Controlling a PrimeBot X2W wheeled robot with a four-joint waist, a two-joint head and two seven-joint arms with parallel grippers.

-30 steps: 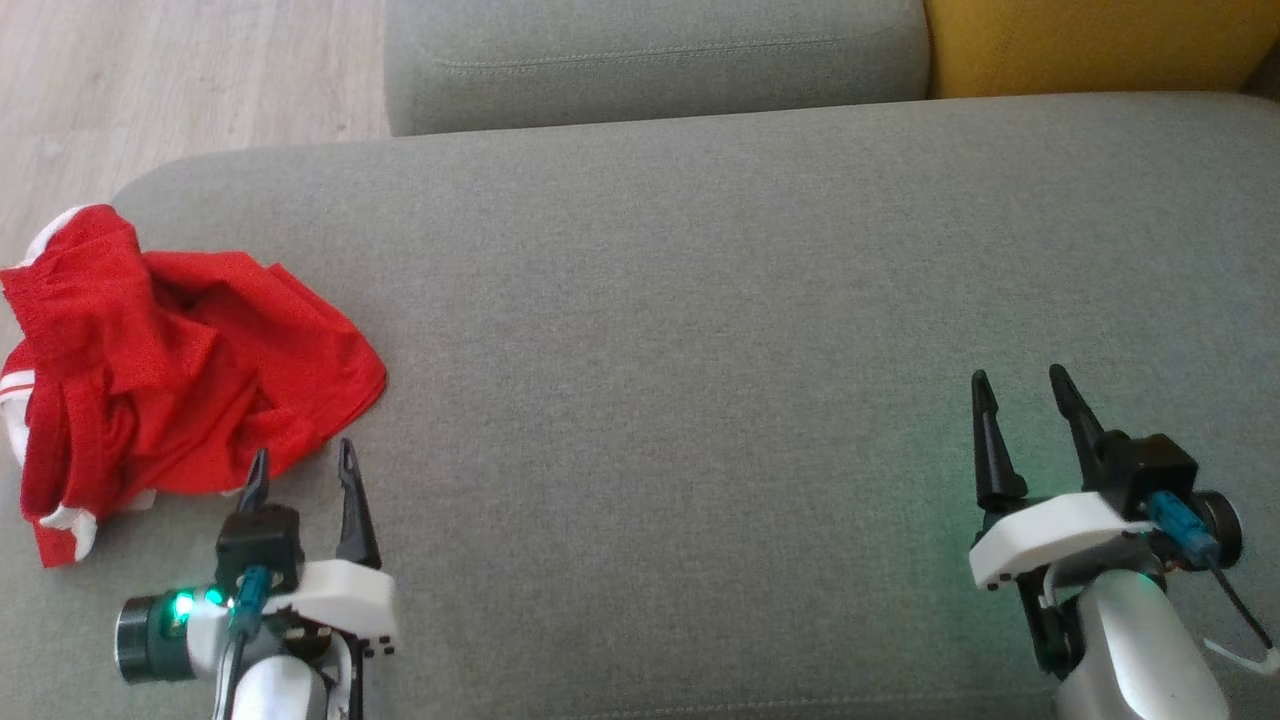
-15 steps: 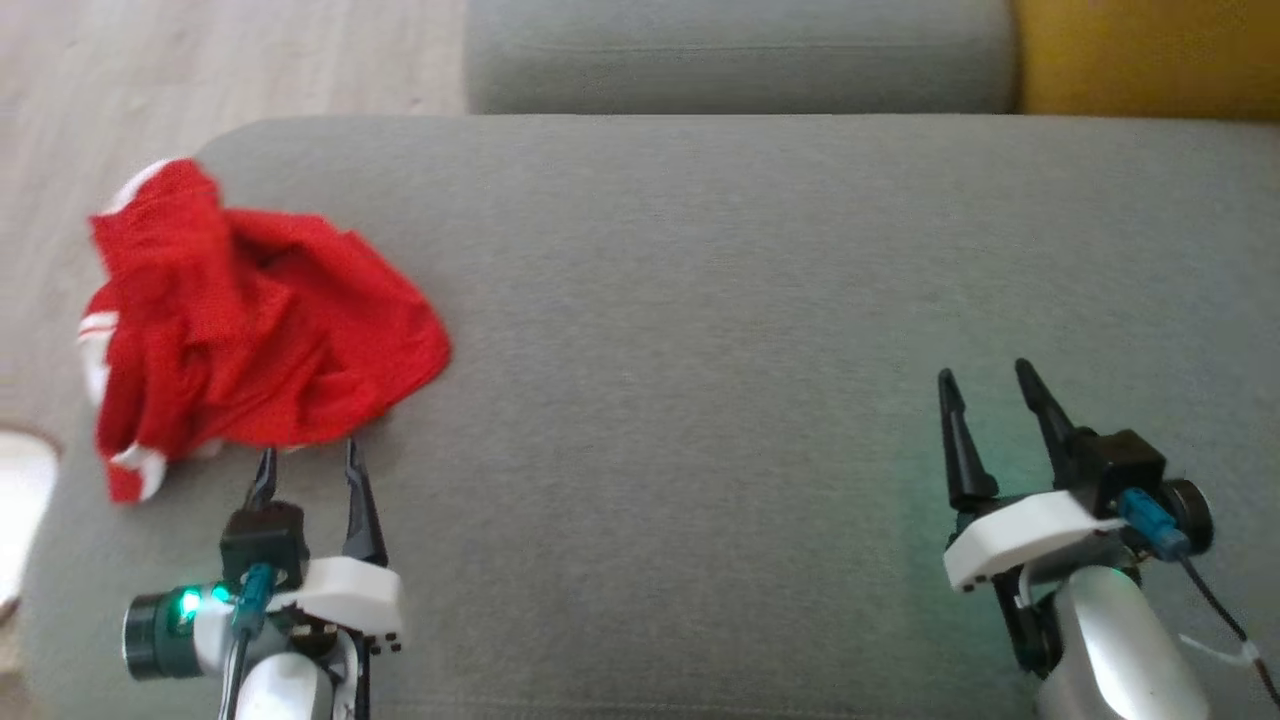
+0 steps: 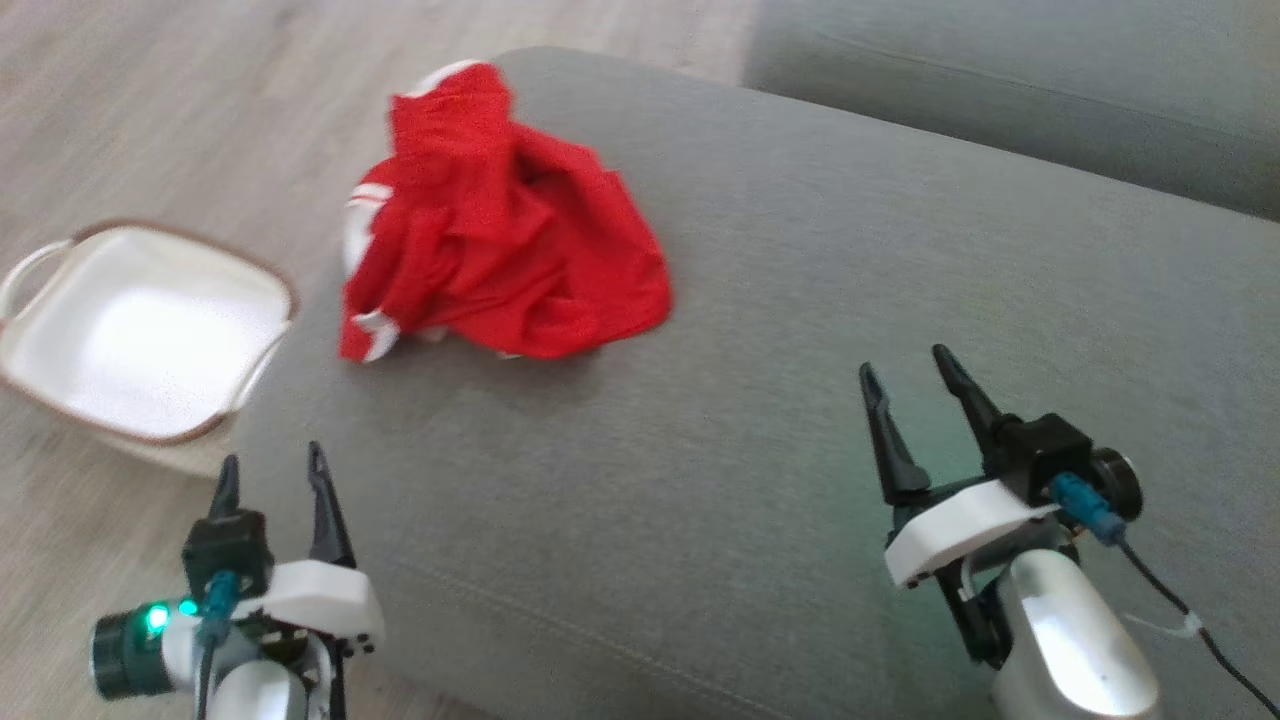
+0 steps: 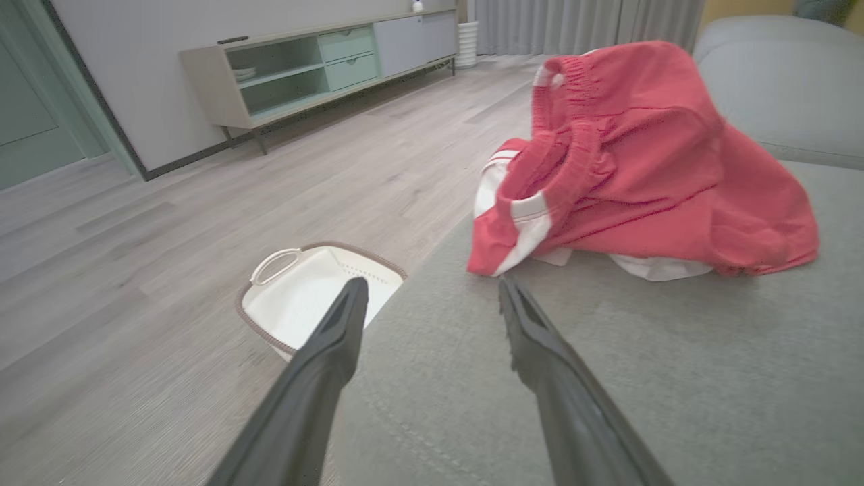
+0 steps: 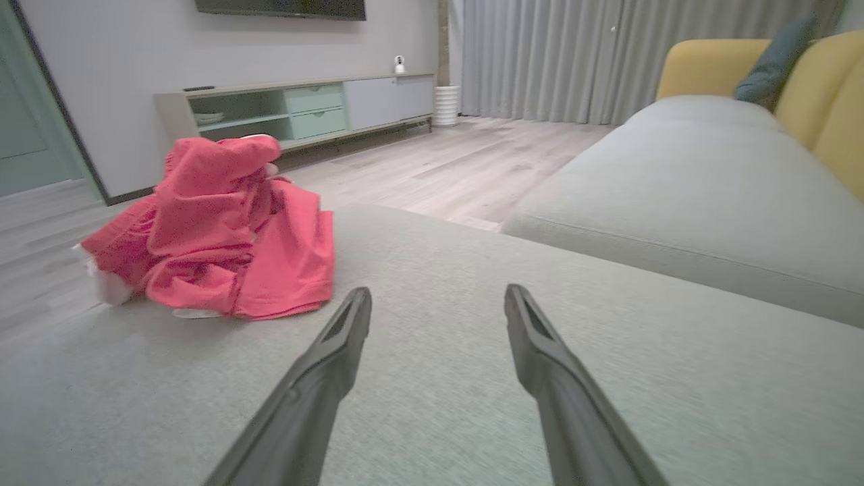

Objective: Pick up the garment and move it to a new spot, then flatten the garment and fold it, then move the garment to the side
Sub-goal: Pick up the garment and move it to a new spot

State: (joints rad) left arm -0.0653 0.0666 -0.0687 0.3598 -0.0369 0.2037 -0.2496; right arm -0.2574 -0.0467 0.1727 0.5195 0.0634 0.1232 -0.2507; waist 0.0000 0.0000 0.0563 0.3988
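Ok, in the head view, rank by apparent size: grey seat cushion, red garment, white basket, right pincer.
Largest: grey seat cushion
Next: red garment and white basket, too alike to rank
Smallest: right pincer

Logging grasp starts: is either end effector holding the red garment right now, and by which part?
Nothing is held. The left end effector and right end effector stand open and empty, apart from the crumpled red garment on the grey cushion.

basket (image 3: pixel 140 330): cut off by the edge, left of and beyond left pincer (image 3: pixel 273 455), rim blurred | wrist view: basket's near side hidden behind pincer's finger (image 4: pixel 334 344) | garment (image 3: pixel 500 230): underside hidden, ahead-right of pincer | cabinet (image 4: pixel 317 67) shelf contents: too small to be told | floor (image 3: pixel 90 500) beside pincer: blurred
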